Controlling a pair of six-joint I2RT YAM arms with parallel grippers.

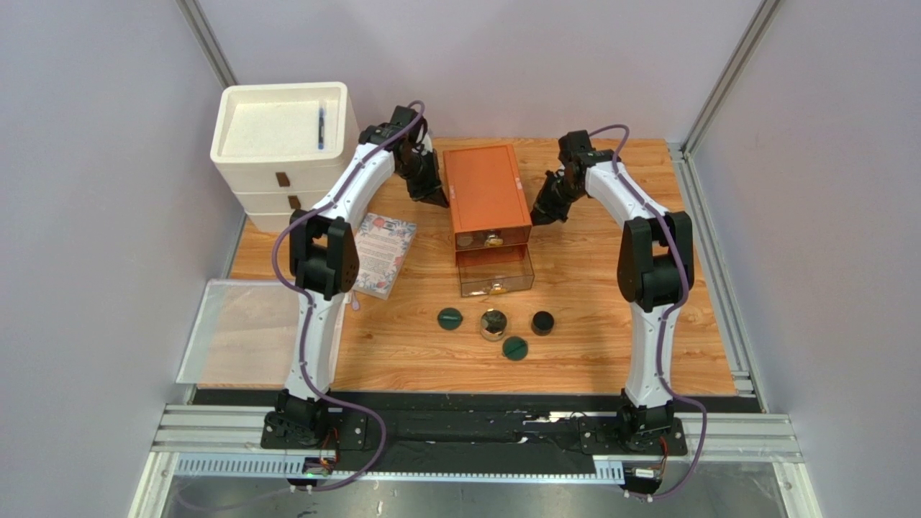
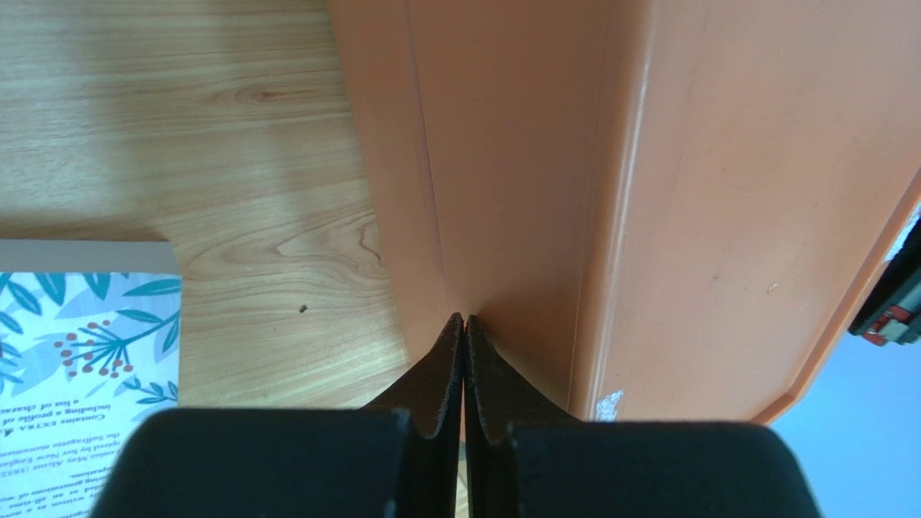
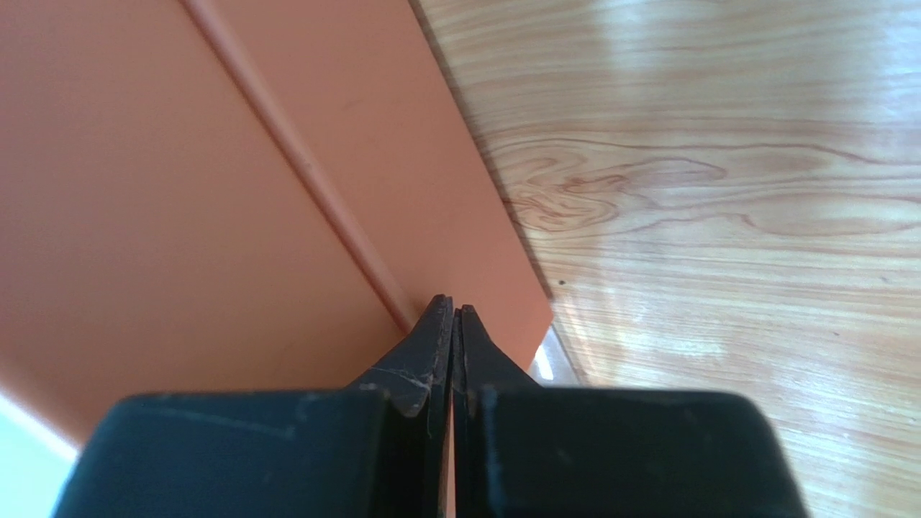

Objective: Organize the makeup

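Observation:
Two dark green round compacts [image 1: 450, 318] [image 1: 515, 348], a gold-rimmed compact [image 1: 493, 324] and a black round jar [image 1: 542, 322] lie on the wooden table in front of the orange-brown drawer box [image 1: 486, 191]. The tubes and clear bottle are not in view. My left gripper [image 1: 435, 198] is shut and empty, its tips against the box's left side [image 2: 508, 194]. My right gripper [image 1: 538, 214] is shut and empty, its tips against the box's right side [image 3: 216, 216]. The box's lower clear drawer [image 1: 495, 271] stands pulled open.
A floral-covered notebook [image 1: 381, 254] lies left of the box and shows in the left wrist view [image 2: 76, 356]. A white drawer unit [image 1: 283, 151] stands at the back left. A clear tray [image 1: 243, 329] sits at the table's left edge.

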